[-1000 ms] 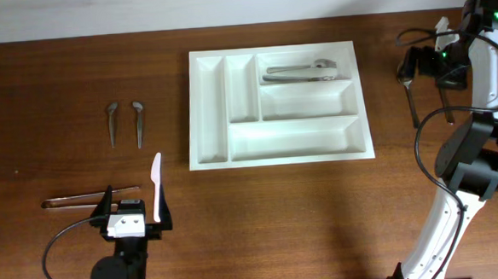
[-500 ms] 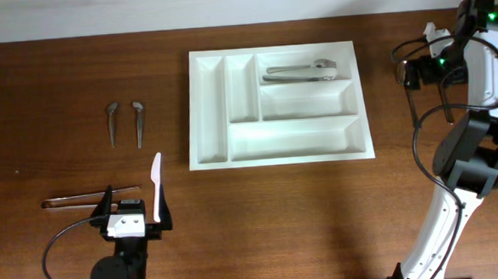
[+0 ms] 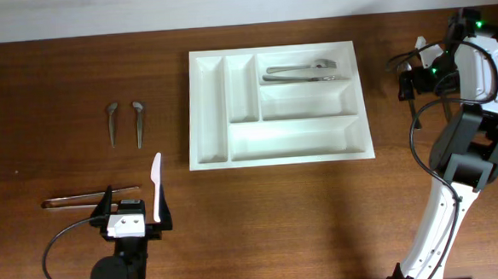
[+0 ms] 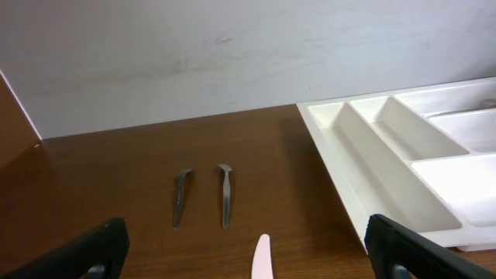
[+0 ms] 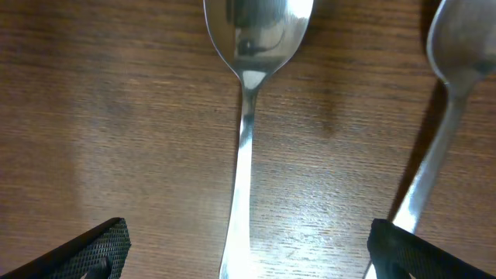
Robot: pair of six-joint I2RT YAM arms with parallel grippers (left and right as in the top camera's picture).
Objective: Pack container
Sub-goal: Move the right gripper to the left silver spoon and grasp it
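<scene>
Lying flat near the middle of the table [image 3: 261,216] in the overhead view, the white container [image 3: 292,141] has its long axis running left to right. Its two narrow compartments sit at the left end and its three long ones stretch rightward. Metal utensils [image 3: 301,71] lie in the farthest long compartment. The left gripper [image 3: 135,205] sits well to the tray's left beside a white knife [image 3: 156,185] and tongs [image 3: 90,197], with two small spoons [image 3: 124,123] beyond. The right gripper [image 3: 425,75] hovers off the tray's right end.

The left wrist view shows the fingers [image 4: 89,249] spread wide and holding nothing, with the container's corner at the right.

The right wrist view shows the fingers [image 5: 93,249] spread wide over a spoon [image 5: 246,116] lying lengthwise between them. A second spoon [image 5: 446,101] lies at the right.
</scene>
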